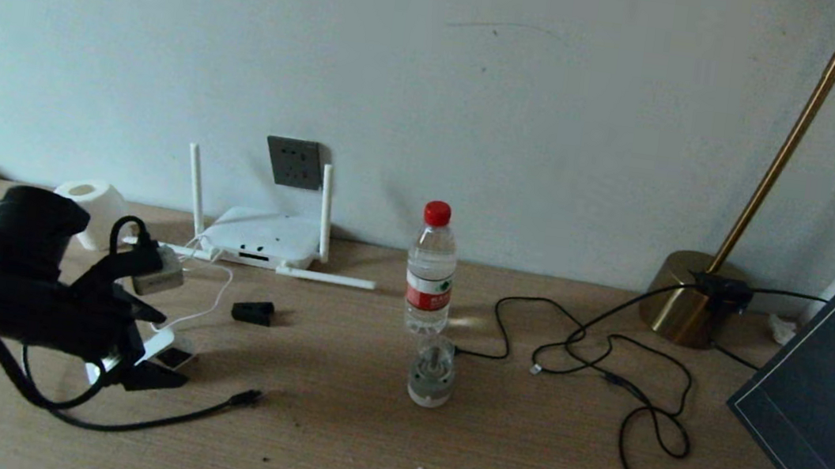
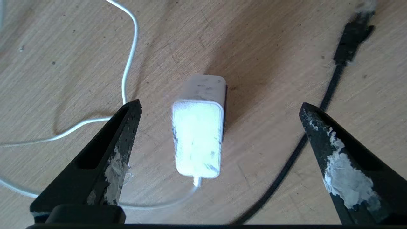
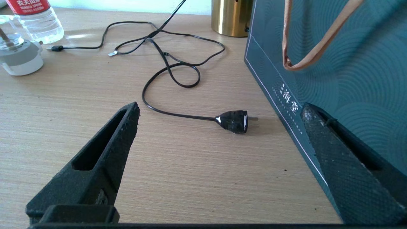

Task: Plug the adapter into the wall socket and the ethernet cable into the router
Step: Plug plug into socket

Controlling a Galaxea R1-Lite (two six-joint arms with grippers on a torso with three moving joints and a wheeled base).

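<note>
Left gripper (image 2: 219, 106), jaws spread wide and empty, hung above the adapter (image 2: 198, 133), which lay on the desk (image 1: 328, 447) between the fingertips, touching neither. The adapter's white cord (image 2: 128, 60) looped to one side; the ethernet cable (image 2: 327, 95) ran along the other. Router (image 1: 257, 239) sat against the wall, directly below the unoccupied wall socket (image 1: 294, 163). Water bottle (image 1: 431, 268) stood mid-desk. Right gripper (image 3: 219, 106), jaws likewise released, hovered near a black plug (image 3: 233, 121) and a dark bag (image 3: 343, 63).
</note>
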